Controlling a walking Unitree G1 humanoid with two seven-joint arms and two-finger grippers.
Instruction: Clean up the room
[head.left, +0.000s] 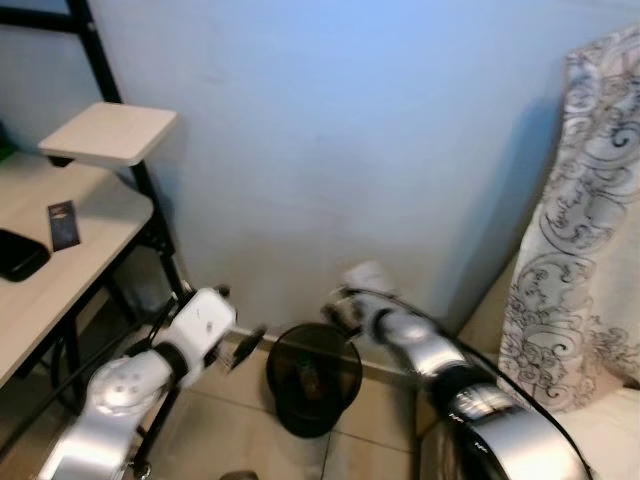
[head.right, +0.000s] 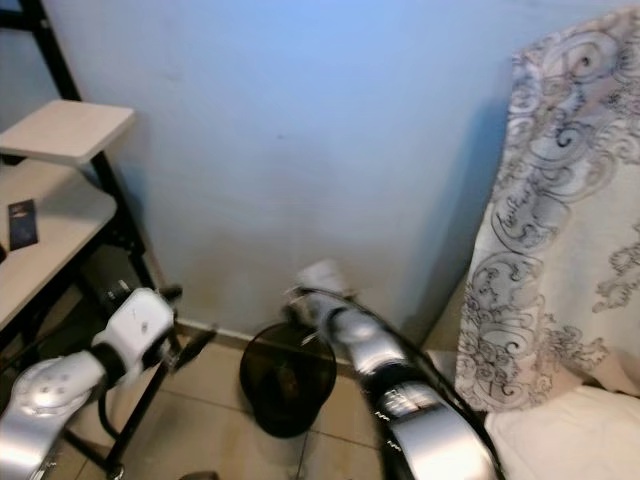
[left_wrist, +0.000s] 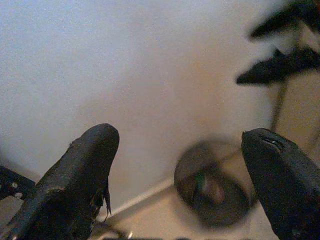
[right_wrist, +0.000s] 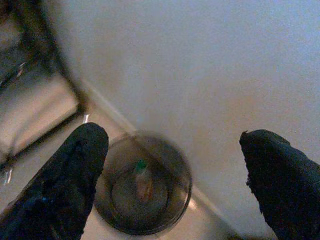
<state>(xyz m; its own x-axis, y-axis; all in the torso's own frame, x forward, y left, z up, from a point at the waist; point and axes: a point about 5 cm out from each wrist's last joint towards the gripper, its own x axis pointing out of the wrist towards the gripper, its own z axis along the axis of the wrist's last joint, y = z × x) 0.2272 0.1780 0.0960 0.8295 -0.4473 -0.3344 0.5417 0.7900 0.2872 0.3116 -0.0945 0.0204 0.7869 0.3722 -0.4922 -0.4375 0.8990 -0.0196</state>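
A black mesh waste bin stands on the tiled floor against the blue wall. Inside it lies a small bottle with a green cap, which also appears blurred in the left wrist view. My right gripper hangs just above the bin's far rim, open and empty, its fingers spread wide. My left gripper is level with the bin's left side, a little apart from it, and is open with nothing between its fingers. The views are blurred.
A light wooden desk on a black frame stands at the left, with a raised shelf, a dark card and a black object. A patterned cloth hangs at the right. The wall is close behind the bin.
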